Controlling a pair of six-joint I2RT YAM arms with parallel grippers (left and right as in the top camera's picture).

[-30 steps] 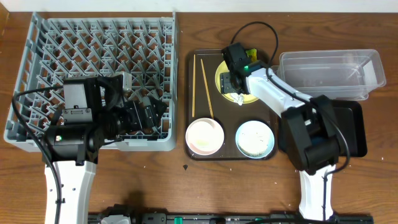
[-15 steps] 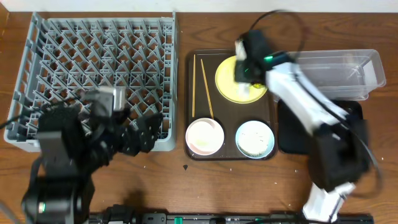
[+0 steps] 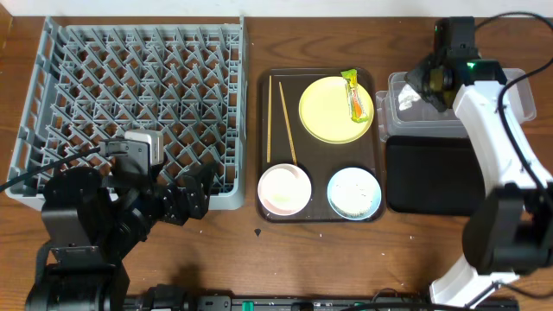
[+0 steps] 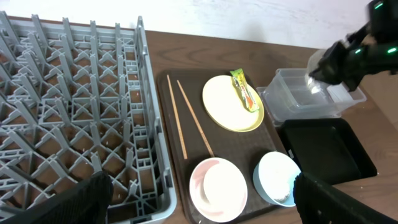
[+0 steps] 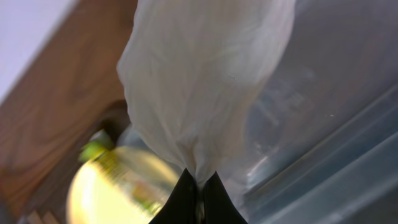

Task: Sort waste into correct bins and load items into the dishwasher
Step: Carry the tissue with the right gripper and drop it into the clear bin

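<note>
Dish rack first: the big square grey plastic dish rack (image 3: 138,95) sits on the left with nothing in it, so I think no dishes are loaded yet. The left gripper (image 3: 188,197) hangs by its near edge with its fingers wide apart, holding nothing, maybe waiting its turn.

Next to the rack is the flat dark brown serving tray (image 3: 318,157), which holds the dishes together. On the right are the clear plastic tub (image 4: 292,102) and, touching it, the shallow black tray (image 3: 432,177).

On the brown tray lie the round yellow plate (image 3: 328,111), the white bowl (image 3: 283,190) and the light blue bowl (image 3: 354,192).

The crumpled white napkin (image 5: 205,81) hangs over the clear tub. The right gripper (image 5: 199,190) pinches its tip with its fingers squeezed tight, so it can drop in.

The yellow-green snack wrapper (image 3: 354,95) rests on the plate. Two thin wooden chopsticks (image 3: 269,121) lie beside the plate.
</note>
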